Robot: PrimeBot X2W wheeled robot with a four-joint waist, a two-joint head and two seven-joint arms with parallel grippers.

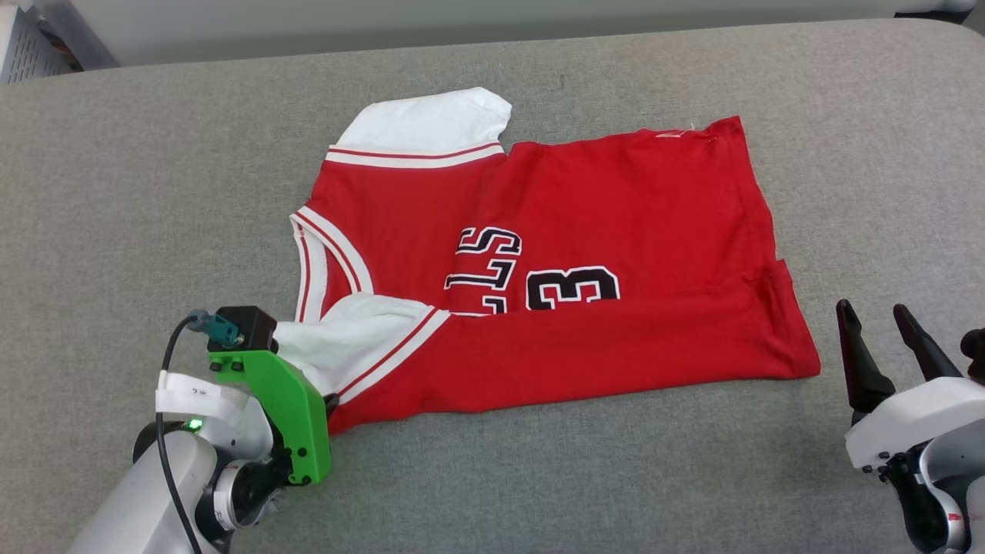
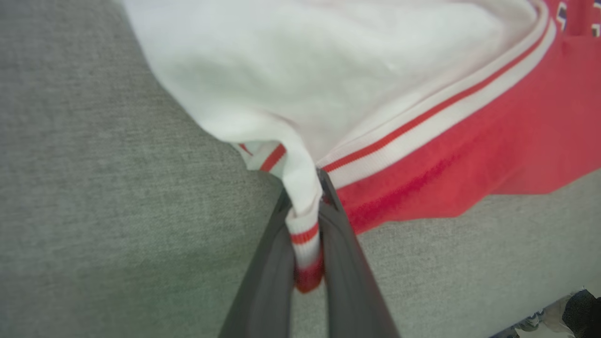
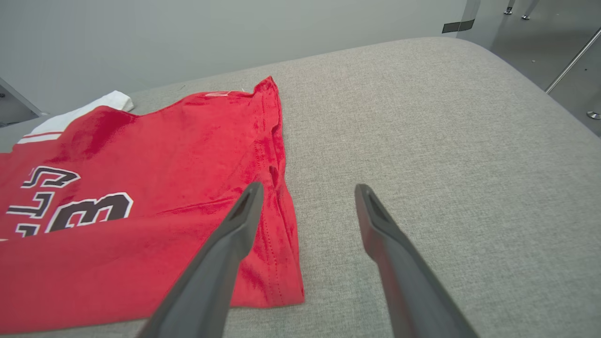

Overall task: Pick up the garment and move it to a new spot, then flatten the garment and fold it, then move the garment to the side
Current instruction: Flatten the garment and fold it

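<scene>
One sleeve cuff (image 2: 305, 234) is all the left jaws grip; the garment (image 1: 585, 208) lies spread on the grey bench (image 1: 154, 154), right jaws open beside its hem (image 3: 286, 225). A one-sided pull may slip or bunch it.

surface: grey cloth-covered table (image 1: 123, 192) is carrying one item | on it: the garment (image 1: 616, 200) is lying mid-table, print up, collar facing left, hem facing right | fold: its near edge is lying doubled over, covering part of the lettering | sleeve: one white sleeve is lying flat at far left
</scene>
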